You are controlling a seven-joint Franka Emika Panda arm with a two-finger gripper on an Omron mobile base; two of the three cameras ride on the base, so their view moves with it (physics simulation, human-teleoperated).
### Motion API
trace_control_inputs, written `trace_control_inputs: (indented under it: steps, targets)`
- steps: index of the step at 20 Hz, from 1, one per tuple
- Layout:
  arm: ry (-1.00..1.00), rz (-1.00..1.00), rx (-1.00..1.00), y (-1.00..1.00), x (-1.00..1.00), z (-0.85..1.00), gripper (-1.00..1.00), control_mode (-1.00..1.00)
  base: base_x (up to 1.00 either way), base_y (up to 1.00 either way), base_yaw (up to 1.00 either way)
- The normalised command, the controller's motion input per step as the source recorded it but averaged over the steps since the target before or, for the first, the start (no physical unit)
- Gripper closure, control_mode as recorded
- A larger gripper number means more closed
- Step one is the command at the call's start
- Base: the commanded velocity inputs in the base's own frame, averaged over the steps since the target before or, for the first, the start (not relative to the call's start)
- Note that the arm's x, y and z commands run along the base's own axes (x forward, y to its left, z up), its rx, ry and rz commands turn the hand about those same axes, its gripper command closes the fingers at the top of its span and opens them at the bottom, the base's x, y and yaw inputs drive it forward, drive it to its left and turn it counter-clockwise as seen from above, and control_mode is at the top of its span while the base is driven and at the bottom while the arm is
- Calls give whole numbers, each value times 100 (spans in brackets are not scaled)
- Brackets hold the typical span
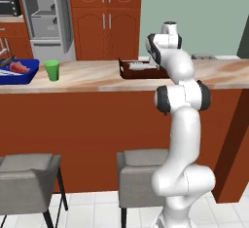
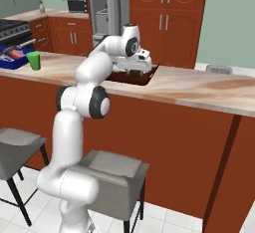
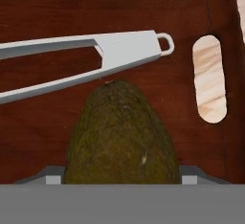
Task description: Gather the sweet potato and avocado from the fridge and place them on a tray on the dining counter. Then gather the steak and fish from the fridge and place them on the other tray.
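My gripper point(image 3: 122, 180) hangs low over the dark brown tray point(image 3: 57, 117) on the dining counter point(image 1: 87, 78). An olive-green avocado point(image 3: 122, 137) fills the gap between the fingertips point(image 3: 191, 179), which press against its sides. Silver tongs point(image 3: 124, 50) lie in the tray just beyond it. In the base views the hand point(image 2: 134, 65) is over the tray point(image 2: 149, 77). A red-pink steak point(image 1: 19, 67) lies in the blue tray point(image 1: 30, 72) at the counter's left end. The sweet potato and fish are hidden. The fridge point(image 1: 46, 12) stands open behind.
A green cup point(image 1: 52, 70) stands beside the blue tray. Two grey stools point(image 1: 141, 171) sit in front of the counter. The brown tray's handle slot point(image 3: 209, 86) shows the counter top. Red-brown cabinets point(image 1: 104, 17) line the back wall.
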Motion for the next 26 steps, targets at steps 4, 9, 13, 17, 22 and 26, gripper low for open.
trace_control_inputs:
  steps: [4, 9, 13, 17, 22, 26]
  targets:
    - [-27, 1, -1, 10, -70, -39, -100, -100, 0, 0, 0]
    - [-29, 0, 0, 5, -47, -11, -100, -100, 0, 0, 0]
    - [-24, 0, 0, 4, -54, 19, -100, -100, 0, 0, 0]
    - [-26, -2, 0, 17, -85, 34, -100, -100, 0, 0, 0]
    - [-10, -4, 0, 14, -72, 53, -100, -100, 0, 0, 0]
    - [-3, -6, 0, 20, -96, 20, -100, -100, 0, 0, 0]
